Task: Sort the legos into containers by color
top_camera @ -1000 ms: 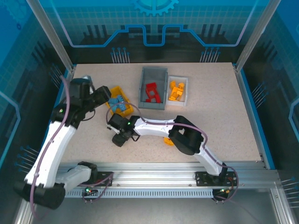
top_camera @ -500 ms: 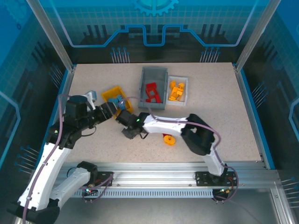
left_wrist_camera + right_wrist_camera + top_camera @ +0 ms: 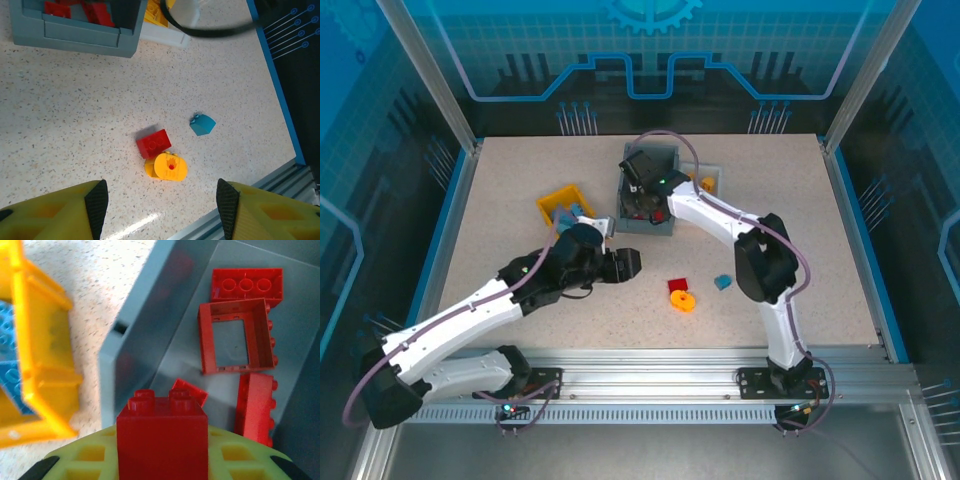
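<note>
My right gripper [image 3: 162, 466] is shut on a red lego brick [image 3: 162, 432] and hangs over the grey container [image 3: 150, 330]. Several red legos lie inside it, among them a square frame [image 3: 235, 335]. From above, that gripper [image 3: 638, 198] sits over the grey container's near end [image 3: 645, 226]. My left gripper [image 3: 162, 205] is open over bare table, its fingers [image 3: 97, 202] wide apart. Just ahead of it lie a red brick [image 3: 153, 143], a rounded yellow brick [image 3: 169, 166] and a small blue brick [image 3: 202, 124]. The top view has them at mid-table: red brick [image 3: 677, 286], yellow brick [image 3: 683, 301], blue brick [image 3: 722, 282].
The yellow container [image 3: 558, 205] with blue bricks [image 3: 576, 212] stands left of the grey one. Right of the grey one is the white container [image 3: 712, 170] with yellow bricks. The right arm's forearm [image 3: 715, 215] arches across the table's middle. The metal rail [image 3: 650, 365] runs along the near edge.
My right gripper closed on a red brick at mid-table and swung back over the grey container. My left arm left the yellow container and came to the table's centre, still open.
</note>
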